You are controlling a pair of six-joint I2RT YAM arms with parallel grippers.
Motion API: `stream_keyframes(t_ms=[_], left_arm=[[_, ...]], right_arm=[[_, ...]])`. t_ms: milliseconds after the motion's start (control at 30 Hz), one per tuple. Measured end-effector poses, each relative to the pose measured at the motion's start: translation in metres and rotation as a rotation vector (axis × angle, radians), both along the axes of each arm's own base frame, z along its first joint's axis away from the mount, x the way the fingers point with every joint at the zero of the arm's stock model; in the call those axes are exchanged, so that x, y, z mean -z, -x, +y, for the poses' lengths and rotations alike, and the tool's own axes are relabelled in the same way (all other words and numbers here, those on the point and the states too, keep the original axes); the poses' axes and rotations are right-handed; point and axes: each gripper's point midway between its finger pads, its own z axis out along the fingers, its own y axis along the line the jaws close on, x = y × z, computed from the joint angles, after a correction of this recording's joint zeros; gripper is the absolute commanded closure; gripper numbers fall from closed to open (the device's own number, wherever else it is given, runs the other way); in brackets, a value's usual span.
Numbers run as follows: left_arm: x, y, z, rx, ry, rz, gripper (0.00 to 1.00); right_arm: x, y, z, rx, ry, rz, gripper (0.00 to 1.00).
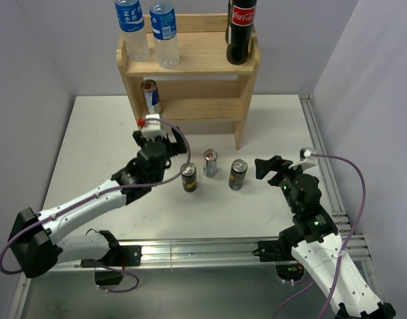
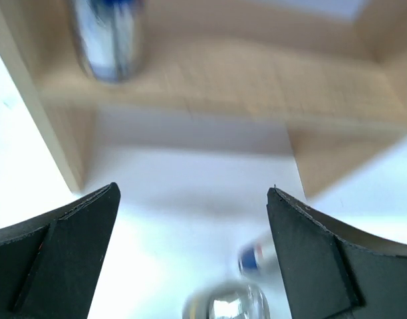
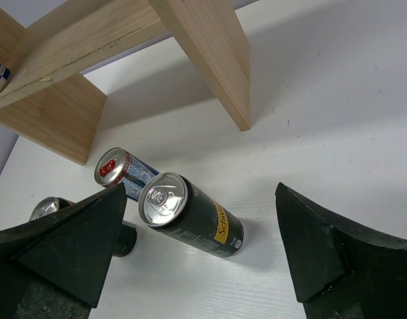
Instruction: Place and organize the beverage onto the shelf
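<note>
My left arm point(image 1: 77, 203) and right arm point(image 1: 323, 256) are white with black joints, each with a purple cable point(image 1: 336, 158). Up close my fingers point(image 2: 64, 259) are matte black wedges

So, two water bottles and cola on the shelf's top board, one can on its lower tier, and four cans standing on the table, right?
Not quite. The top external view shows three cans standing on the table, not four. The rest holds: two water bottles and cola on the shelf's top board, one can on its lower tier.
</note>
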Motion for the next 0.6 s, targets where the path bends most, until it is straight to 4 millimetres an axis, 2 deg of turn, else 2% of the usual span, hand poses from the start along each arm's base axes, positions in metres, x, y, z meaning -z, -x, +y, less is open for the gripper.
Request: stream_keyframes(t_ms=[67,200,300,433,600], left_arm=[[0.015,0.020,-0.013,0.051,0.011,0.027,0.01],[0.055,0.061,-0.026,0.126,-0.001,0.088,0.01],[0.078,0.085,-0.035,0.187,-0.018,0.114,0.01],[0.102,0.102,-0.039,0.230,-0.020,0.132,0.01],[0.132,0.109,-0.047,0.256,-0.024,0.145,0.01]], right_arm=[[0.000,0.000,0.000,0.000,0.000,-0.001,0.00],[-0.001,0.000,0.000,0.000,-0.001,-0.003,0.00],[-0.001,0.000,0.000,0.000,-0.002,-0.004,0.00],[-0.001,0.000,0.000,0.000,-0.002,-0.003,0.00],[-0.001,0.000,0.000,0.000,-0.002,-0.004,0.00]])
